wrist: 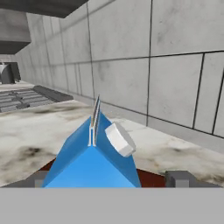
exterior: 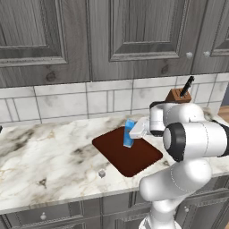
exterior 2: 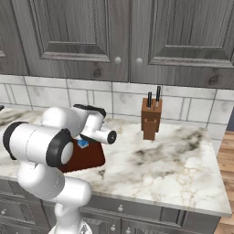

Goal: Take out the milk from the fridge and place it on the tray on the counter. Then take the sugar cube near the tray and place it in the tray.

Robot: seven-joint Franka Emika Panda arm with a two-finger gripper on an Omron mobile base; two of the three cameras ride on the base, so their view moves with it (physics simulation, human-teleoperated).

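Brown knife block with 2 knives against tiled backsplash, grey cabinets above

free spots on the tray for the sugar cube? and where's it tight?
Tray: bare front half, toward the counter edge, nearest the sugar cube. Tight at the back, where the milk stands with the gripper beside it.

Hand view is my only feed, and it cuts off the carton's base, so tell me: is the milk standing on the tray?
Observer: Yes. The milk stands on the tray, toward its back edge.
Operator: And the sugar cube?
Observer: The sugar cube lies on the counter, just off the tray's front-left edge.
Operator: Anything on the other side?
Observer: A knife block stands by the wall, apart from the tray.
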